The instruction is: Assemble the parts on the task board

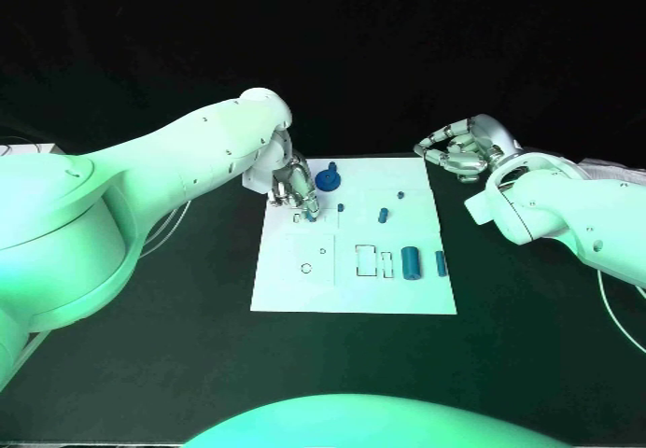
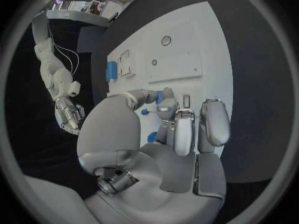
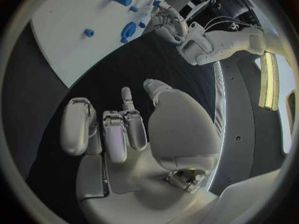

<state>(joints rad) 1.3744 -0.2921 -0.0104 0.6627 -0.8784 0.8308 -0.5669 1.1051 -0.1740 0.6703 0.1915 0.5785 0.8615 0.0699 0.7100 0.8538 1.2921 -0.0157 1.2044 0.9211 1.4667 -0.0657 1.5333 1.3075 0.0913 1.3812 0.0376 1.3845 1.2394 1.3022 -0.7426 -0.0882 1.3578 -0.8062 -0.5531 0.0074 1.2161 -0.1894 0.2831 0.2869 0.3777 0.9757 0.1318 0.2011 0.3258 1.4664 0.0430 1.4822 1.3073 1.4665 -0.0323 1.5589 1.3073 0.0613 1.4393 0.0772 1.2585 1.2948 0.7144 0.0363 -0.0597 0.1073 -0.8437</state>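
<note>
Black tabletop (image 1: 161, 355), matte, carrying the white rectangular task board (image 1: 353, 280) at centre.

Left arm reaches in from 9 o'clock. Left hand (image 1: 295, 189) stands fingers-down over the board's 11 o'clock corner, fingertips bunched at a small slot. Left wrist view shows thumb and one finger meeting around a small blue part (image 2: 160, 97); probably pinched, though the fingers hide most of it.

Right hand (image 1: 460, 149) hovers off the board's 1 o'clock corner, over bare tabletop, fingers loosely curled and apart, holding nothing.

Blue parts, large to small: round knobbed piece (image 1: 330, 176) at 12 o'clock, just beside the left hand; fat cylinder (image 1: 411, 263) and slim bar (image 1: 441, 263) at 4 o'clock; short pegs (image 1: 383, 215) near centre.

Risks: a tilted part would jam at the slot's edge; the knobbed piece is close enough to be nudged by the left hand.
</note>
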